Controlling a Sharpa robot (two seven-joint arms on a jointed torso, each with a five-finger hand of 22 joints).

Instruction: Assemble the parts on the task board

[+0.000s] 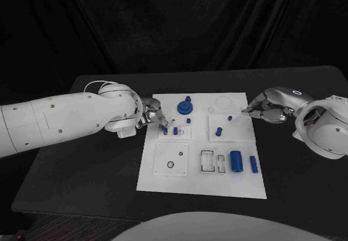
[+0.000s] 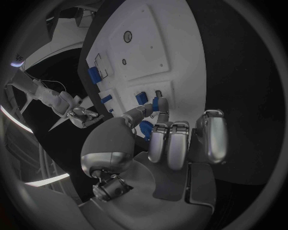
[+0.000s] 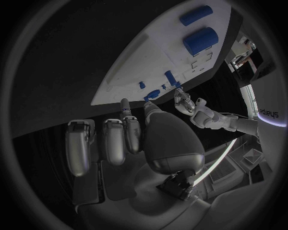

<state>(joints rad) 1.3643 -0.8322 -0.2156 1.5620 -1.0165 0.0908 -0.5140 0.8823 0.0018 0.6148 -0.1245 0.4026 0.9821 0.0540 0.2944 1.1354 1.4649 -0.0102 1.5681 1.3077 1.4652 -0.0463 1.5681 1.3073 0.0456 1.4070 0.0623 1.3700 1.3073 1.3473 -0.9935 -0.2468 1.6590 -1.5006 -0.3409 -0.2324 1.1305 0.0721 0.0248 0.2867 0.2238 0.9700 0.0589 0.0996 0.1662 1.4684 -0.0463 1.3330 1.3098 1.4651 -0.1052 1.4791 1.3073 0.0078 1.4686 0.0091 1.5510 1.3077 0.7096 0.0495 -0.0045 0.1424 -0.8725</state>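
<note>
Task board [image 1: 222,189] lay flat at the middle of the black table [image 1: 84,176], between the two hands, with blue parts spread over it. The left hand [image 1: 149,117] was down at the board's left edge, its fingertips [image 2: 161,106] closed around a small blue peg [image 1: 164,130] that stood at a small white block [image 1: 177,133] just ahead of them; a second short peg [image 1: 175,130] stood on the same block, just beyond the fingers. Judged from this, the step in hand was the seating of that peg in its block, and the next move would call for a straight downward press with the peg kept upright, then a clean release without dragging its neighbour. Whether the peg was already fully home could not be told. The right hand [image 1: 265,111] hovered at the board's opposite edge, its fingers [image 3: 123,132] curled inward and apart from every part; nothing was seen in it. As to recesses, the slotted block [image 1: 214,162] appeared unfilled, a large blue cylinder [image 1: 236,160] and a slimmer blue bar [image 1: 253,164] lay loose just beside it, and the square plate [image 1: 171,158] showed open holes. A blue gear piece [image 1: 185,106] stood beyond the left fingertips, and two further pegs [image 1: 219,131] stood well short of the right fingers.
</note>
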